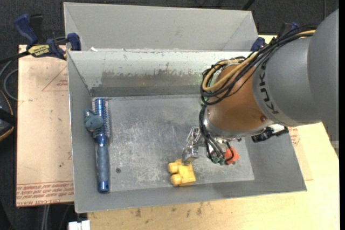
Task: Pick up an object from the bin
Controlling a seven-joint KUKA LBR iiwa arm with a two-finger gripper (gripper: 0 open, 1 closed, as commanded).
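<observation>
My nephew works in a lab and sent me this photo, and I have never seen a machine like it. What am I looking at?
The big grey and orange-brown shape on the right is a robot arm reaching into a grey metal bin. The single camera looks down on the bin from above, a little to one side. At the arm's tip is its gripper, a small metal claw, low in the bin. It is right beside a small yellow blocky piece that lies near the bin's front edge. Whether they touch I cannot tell, and nothing is visibly held. A blue hairbrush lies along the left side, well apart from the gripper.
</observation>
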